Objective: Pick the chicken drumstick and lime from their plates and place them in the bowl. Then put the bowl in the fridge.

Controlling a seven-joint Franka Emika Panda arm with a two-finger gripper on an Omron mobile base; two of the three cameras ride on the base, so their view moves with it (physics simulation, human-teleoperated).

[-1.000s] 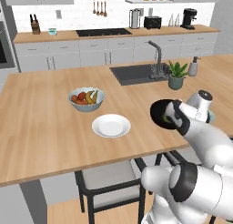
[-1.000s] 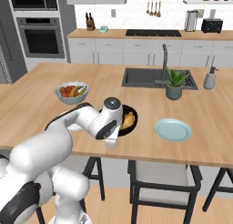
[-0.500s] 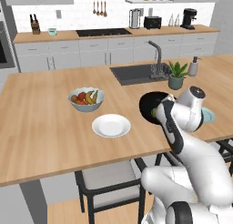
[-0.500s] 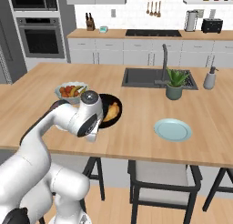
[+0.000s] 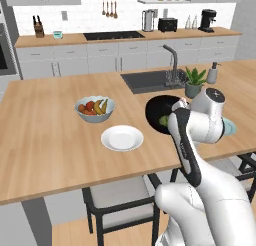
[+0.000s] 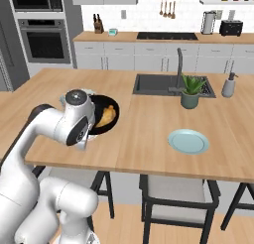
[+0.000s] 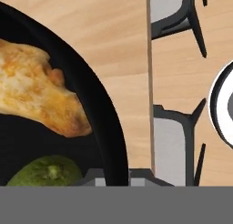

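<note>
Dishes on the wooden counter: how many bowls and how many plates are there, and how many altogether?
Bowls: 2, the glossy black bowl holding the drumstick and lime, and the grey-blue fruit bowl.
Plates: 2, the round white plate and the pale blue-green plate.
Total: 4 dishes.

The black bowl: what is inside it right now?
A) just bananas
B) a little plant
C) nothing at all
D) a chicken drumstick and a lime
D: the hand view shows the golden-brown chicken drumstick and the green lime lying together inside the black bowl, and the right base view shows the drumstick in it too.
</note>
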